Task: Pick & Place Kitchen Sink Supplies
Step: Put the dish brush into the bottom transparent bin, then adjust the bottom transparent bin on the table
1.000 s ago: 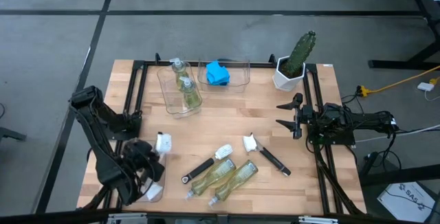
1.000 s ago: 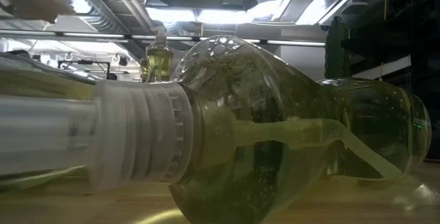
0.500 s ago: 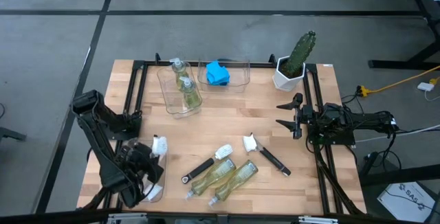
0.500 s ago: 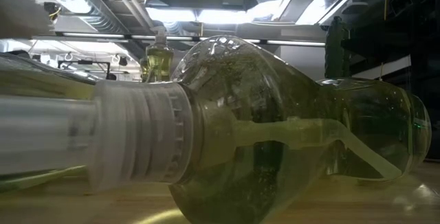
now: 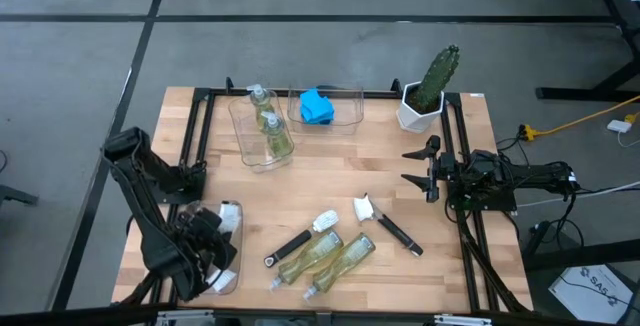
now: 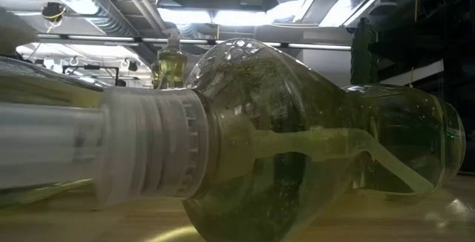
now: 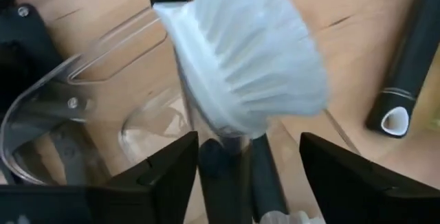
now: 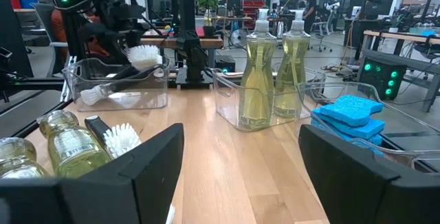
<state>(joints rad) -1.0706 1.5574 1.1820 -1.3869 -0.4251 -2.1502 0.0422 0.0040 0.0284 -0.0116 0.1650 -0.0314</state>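
High view: the left pincer (image 5: 212, 246) sits at the bench's (image 5: 340, 171) near-left corner over a clear bin (image 5: 222, 278), open around a dish brush (image 5: 230, 213). The right pincer (image 5: 420, 169) waits released at the right edge. Two soap bottles (image 5: 322, 253) lie mid-bench between two other brushes.

Low view: a lying bottle (image 6: 282, 153) fills the frame.

Left wrist view: the brush's white head (image 7: 240, 59) points up above the bin (image 7: 75, 100).

Right wrist view: blue sponges (image 8: 354, 117) sit in a bin.

Legible text: none confirmed. A soap bottle (image 8: 69, 143) carries a printed label, too small to read. A floor box (image 5: 592, 286) bears unreadable dark lettering.
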